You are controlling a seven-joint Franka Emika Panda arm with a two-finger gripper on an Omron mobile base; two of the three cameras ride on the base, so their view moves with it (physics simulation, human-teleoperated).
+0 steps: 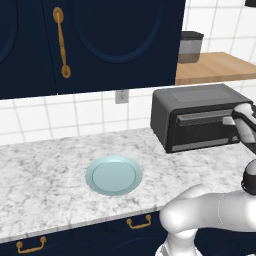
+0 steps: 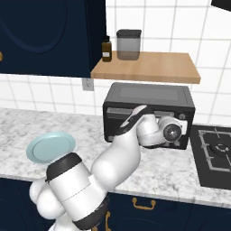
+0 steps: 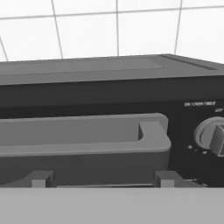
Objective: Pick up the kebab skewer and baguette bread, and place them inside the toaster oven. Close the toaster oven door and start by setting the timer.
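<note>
- Dark grey toaster oven [image 3: 109, 83] sits straight ahead of the gripper [image 3: 100, 180], its door [image 3: 65, 155] shut; the skewer and bread can't be made out.
- Grey bar handle [image 3: 83, 138] lies just above the fingertips [image 3: 39, 178], which stand wide apart, gripping nothing.
- Risk: if the fingers close below the bar, they may slip off instead of gripping it.
- The knob [image 3: 213, 136], right of the gripper, carries small white lettering, roughly "ON / OVEN TIMER", blurred.

toaster oven [image 2: 149, 118]: one, at 12 o'clock on the counter
toaster oven door [image 1: 206, 131]: one, with one bar handle [image 3: 83, 136]
timer knob [image 3: 212, 136]: one, at 3 o'clock of the handle
light blue plate [image 1: 114, 175]: one
dark bottle [image 2: 106, 49]: one
grey canister [image 2: 128, 44]: one
wall outlet [image 1: 121, 96]: one
brass drawer pulls [image 1: 138, 222]: at least three
</note>
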